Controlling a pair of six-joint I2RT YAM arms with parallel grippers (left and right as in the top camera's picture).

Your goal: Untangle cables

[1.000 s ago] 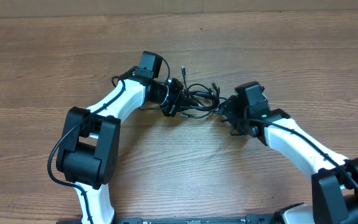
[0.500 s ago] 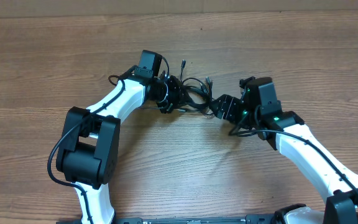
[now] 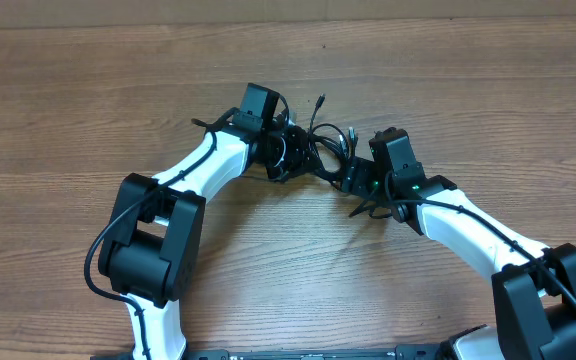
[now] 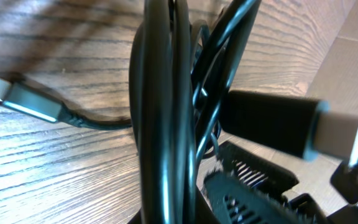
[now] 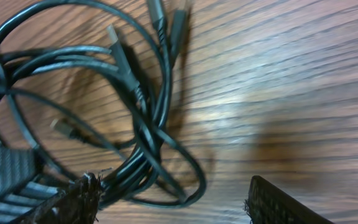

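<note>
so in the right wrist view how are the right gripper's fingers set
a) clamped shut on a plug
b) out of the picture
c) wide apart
c: the right gripper has its fingers far apart along the bottom edge, with wood table showing in the gap and only a loose loop of the cables reaching into it.

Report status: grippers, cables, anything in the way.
Left gripper looks shut on the cables. Right gripper open, jaws wide, loops at one finger. Cables tangled in overlapping loops. No obstruction seen.
</note>
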